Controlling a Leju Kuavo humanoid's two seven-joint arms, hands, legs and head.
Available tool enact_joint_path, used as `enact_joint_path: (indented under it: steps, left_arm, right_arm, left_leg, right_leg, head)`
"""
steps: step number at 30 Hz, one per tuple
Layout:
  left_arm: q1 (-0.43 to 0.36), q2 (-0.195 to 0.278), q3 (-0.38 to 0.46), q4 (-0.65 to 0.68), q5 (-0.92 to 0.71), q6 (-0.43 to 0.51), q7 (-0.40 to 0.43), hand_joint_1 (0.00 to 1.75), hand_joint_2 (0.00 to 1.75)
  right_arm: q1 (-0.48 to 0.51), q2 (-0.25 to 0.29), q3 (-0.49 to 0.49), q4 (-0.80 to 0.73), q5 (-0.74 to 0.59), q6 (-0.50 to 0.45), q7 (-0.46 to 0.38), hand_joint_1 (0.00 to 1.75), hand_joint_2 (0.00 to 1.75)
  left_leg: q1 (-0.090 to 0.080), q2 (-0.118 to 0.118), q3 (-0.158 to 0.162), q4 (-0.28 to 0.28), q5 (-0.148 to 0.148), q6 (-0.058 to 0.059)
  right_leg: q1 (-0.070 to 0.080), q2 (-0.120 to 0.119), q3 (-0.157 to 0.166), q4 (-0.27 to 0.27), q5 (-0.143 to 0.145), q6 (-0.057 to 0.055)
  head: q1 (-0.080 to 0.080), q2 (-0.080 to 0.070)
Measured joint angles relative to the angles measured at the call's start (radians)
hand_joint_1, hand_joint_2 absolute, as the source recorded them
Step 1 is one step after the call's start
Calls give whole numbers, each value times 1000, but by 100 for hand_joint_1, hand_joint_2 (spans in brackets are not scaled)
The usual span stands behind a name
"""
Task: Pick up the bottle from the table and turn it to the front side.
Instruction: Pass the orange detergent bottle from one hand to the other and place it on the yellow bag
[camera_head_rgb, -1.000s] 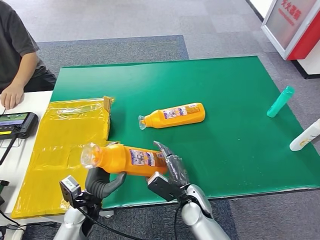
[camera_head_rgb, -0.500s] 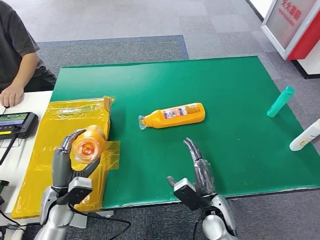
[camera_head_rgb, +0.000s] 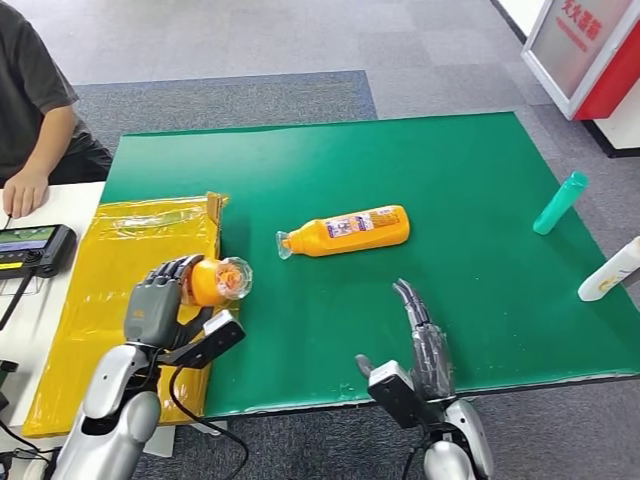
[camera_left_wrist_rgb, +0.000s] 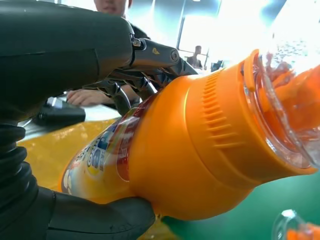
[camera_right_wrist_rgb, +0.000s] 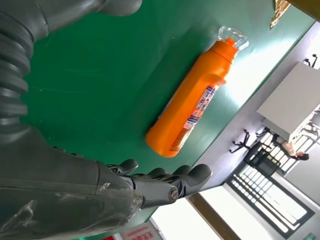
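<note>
My left hand grips an orange bottle with a clear cap above the table's near left, its cap end pointing right. In the left wrist view the orange bottle sits between my thumb and dark fingers, its label partly showing. A second orange bottle lies on its side mid-table on the green mat, cap to the left; the right wrist view shows this bottle too. My right hand hovers open over the near edge, holding nothing.
A yellow plastic-wrapped box lies at the left. A teal bottle and a white bottle stand at the right edge. A person sits at the far left beside a dark device on a white table.
My left hand has turned the orange bottle, so its cap now points right and away. My right hand let go of it and drew back to the right.
</note>
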Motion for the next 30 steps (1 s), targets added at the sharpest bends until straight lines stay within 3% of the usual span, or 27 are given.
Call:
enact_joint_path:
  steps: [12, 15, 16, 17, 18, 20, 21, 22, 30]
  left_arm:
    - [-162, 27, -65, 245, -60, -54, 76, 168, 175]
    - [-193, 32, -79, 297, -37, -87, 54, 164, 44]
    - [-200, 34, -82, 312, -31, -94, 49, 154, 0]
    - [-205, 37, -85, 324, -28, -99, 47, 137, 0]
    - [-207, 39, -87, 334, -25, -102, 47, 109, 0]
    - [-206, 43, -91, 349, -15, -114, 47, 38, 0]
    - [-204, 45, -94, 354, -6, -124, 49, 13, 0]
    - [-201, 48, -98, 359, 3, -138, 52, 1, 0]
    - [-186, 77, -115, 376, 67, -158, 59, 0, 0]
  right_arm:
    - [-24, 11, 3, 31, 21, 35, 10, 0, 175]
    - [-37, 15, 11, 49, 24, 39, 11, 0, 175]
    - [-41, 16, 13, 54, 24, 40, 11, 0, 175]
    - [-44, 16, 15, 58, 25, 40, 11, 0, 175]
    - [-47, 17, 17, 62, 26, 40, 12, 0, 175]
    - [-51, 17, 20, 69, 29, 40, 13, 0, 175]
    - [-54, 17, 22, 71, 32, 40, 14, 0, 175]
    - [-57, 17, 23, 74, 34, 40, 16, 0, 175]
    - [-70, 17, 27, 85, 40, 42, 21, 0, 175]
  left_leg:
    - [0, 0, 5, 0, 0, 0]
    - [0, 0, 7, -1, 1, -1]
    - [0, 0, 8, -1, 1, -1]
    - [0, 0, 8, -1, 1, -1]
    - [0, 0, 8, -1, 1, -1]
    - [0, 0, 8, -1, 1, -1]
    - [0, 0, 7, -1, 1, -1]
    - [0, 0, 7, -1, 1, -1]
    - [0, 0, 4, -1, 1, -1]
  right_leg:
    - [0, 0, 6, 0, 0, 0]
    - [0, 0, 7, 0, 1, -1]
    - [0, 0, 7, 0, 1, -1]
    - [0, 0, 8, 0, 1, -1]
    - [0, 0, 8, 0, 1, -1]
    - [0, 0, 8, 0, 1, -1]
    - [0, 0, 7, 0, 1, -1]
    - [0, 0, 7, 0, 1, -1]
    - [0, 0, 5, 0, 1, -1]
  head:
    - [0, 0]
    - [0, 0]
    - [0, 0]
    - [0, 0]
    - [0, 0]
    - [0, 0]
    - [0, 0]
    - [0, 0]
    - [0, 0]
